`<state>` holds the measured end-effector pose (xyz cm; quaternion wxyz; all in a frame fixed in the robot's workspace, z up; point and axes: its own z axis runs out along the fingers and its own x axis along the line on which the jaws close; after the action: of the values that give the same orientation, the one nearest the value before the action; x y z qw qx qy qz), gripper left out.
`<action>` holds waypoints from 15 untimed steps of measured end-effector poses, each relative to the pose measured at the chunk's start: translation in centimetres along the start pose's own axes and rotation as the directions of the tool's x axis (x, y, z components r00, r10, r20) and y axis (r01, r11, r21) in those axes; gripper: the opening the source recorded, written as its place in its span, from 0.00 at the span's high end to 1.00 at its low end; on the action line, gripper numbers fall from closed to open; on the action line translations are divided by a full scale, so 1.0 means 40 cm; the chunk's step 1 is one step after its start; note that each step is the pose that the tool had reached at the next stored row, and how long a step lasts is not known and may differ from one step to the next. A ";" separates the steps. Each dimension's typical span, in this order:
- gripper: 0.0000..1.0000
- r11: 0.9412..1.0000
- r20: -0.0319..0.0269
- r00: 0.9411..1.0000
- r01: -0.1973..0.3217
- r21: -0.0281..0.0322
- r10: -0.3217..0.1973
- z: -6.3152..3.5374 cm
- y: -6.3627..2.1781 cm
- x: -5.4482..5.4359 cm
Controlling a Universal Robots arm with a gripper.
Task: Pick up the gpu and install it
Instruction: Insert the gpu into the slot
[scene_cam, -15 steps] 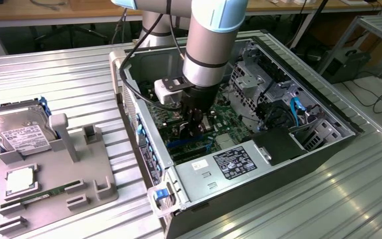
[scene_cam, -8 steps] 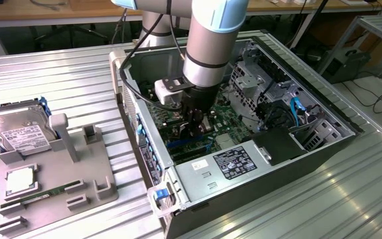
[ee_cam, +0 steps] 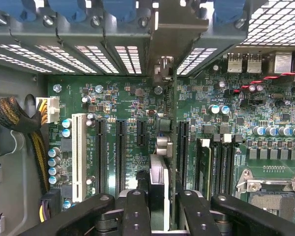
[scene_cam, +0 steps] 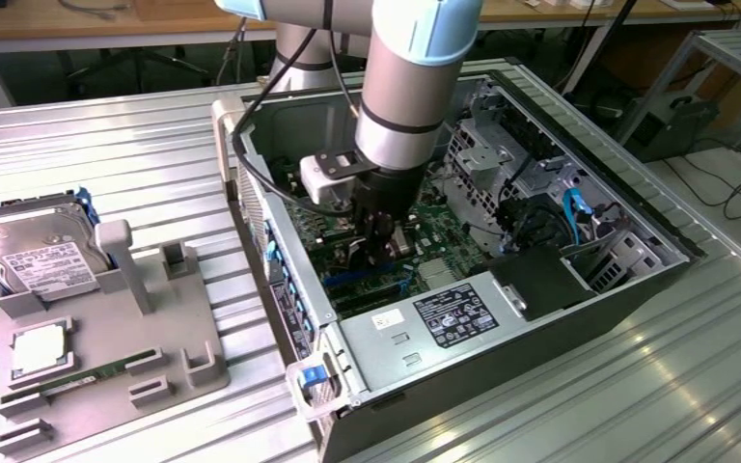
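Ribbed metal table [scene_cam: 126, 145], wooden desks [scene_cam: 113, 19]

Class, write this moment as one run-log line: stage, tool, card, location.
stage: installing | tool: shut on gpu | gpu: held edge-on above motherboard slots | location: inside open computer case

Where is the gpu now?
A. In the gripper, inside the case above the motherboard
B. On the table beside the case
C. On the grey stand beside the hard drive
A: the gripper holds the gpu edge-on over the motherboard slots.
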<state>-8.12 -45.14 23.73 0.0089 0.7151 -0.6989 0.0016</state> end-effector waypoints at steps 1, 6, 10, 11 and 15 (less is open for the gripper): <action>0.72 1.000 0.000 1.000 0.000 0.000 0.000 0.001 0.000 0.000; 0.72 1.000 0.000 1.000 0.000 0.000 0.000 0.006 0.000 0.000; 0.72 1.000 0.000 1.000 0.000 0.000 0.000 0.011 0.000 0.000; 0.72 1.000 0.000 1.000 0.000 0.000 0.000 0.012 0.000 0.000; 0.72 1.000 0.000 1.000 0.000 0.000 0.000 0.017 0.000 0.000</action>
<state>-8.12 -45.15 23.03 0.0091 0.7151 -0.6989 0.0016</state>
